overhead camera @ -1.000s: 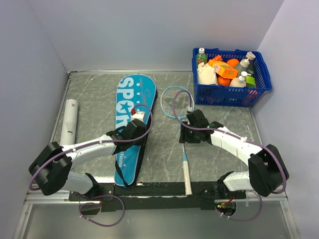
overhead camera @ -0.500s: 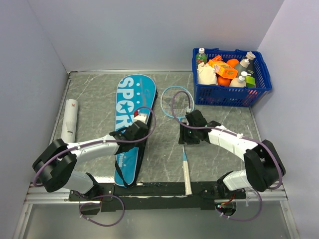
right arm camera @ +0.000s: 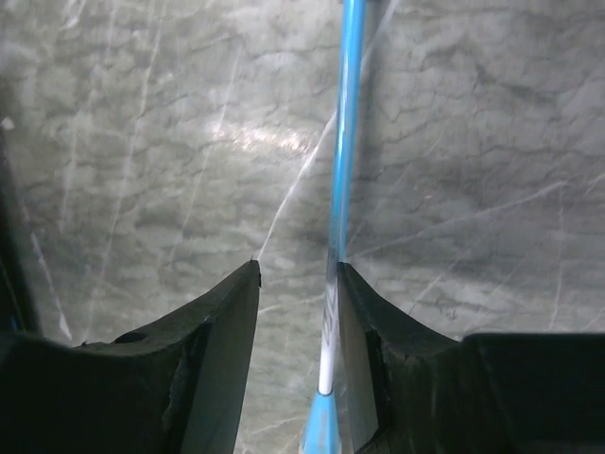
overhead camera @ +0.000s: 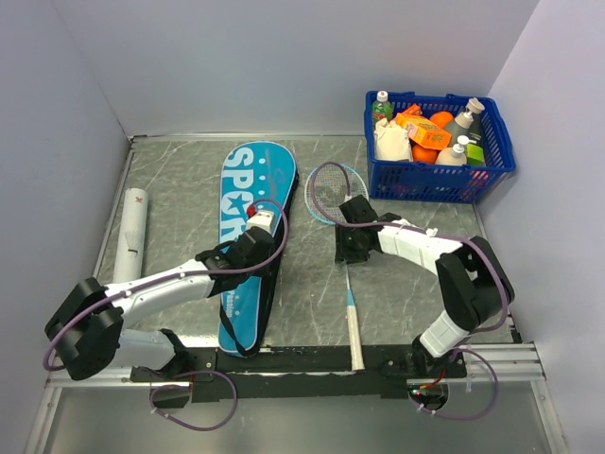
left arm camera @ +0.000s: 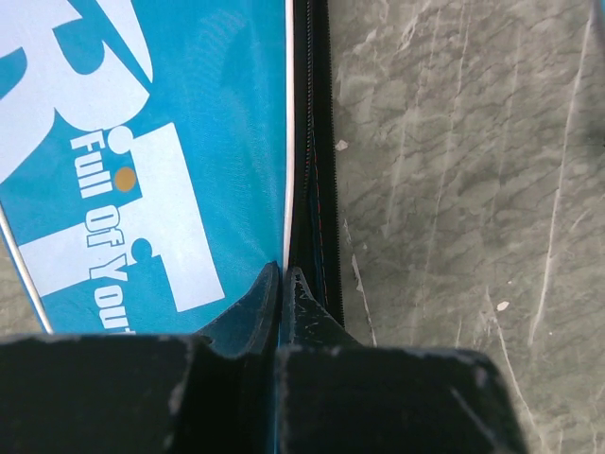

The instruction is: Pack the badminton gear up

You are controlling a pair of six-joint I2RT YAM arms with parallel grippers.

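The blue bag point(overhead camera: 248, 194) lettered SPORT lies flat on the table's left half. My left gripper point(overhead camera: 267, 236) is at the bag's right edge and shut on the edge of its blue top panel point(left arm camera: 170, 123), beside the black zip side; in the wrist view the jaws point(left arm camera: 284, 272) meet on that thin edge. A blue-and-white racket point(overhead camera: 349, 284) lies to the right of the bag, head towards the back. My right gripper point(overhead camera: 347, 253) stands open astride its shaft point(right arm camera: 345, 142), which rests against the right finger point(right arm camera: 354, 312). A long white tube point(overhead camera: 130, 232) with a red mark lies at the far left.
A blue mesh basket point(overhead camera: 435, 178) full of bottles and packets stands at the back right corner. Walls close in the table on the left, back and right. A black rail point(overhead camera: 302, 357) runs along the near edge under the racket handle.
My left gripper has shut on the bag's edge. The right gripper has slid a little up the shaft towards the racket head and its jaws have narrowed.
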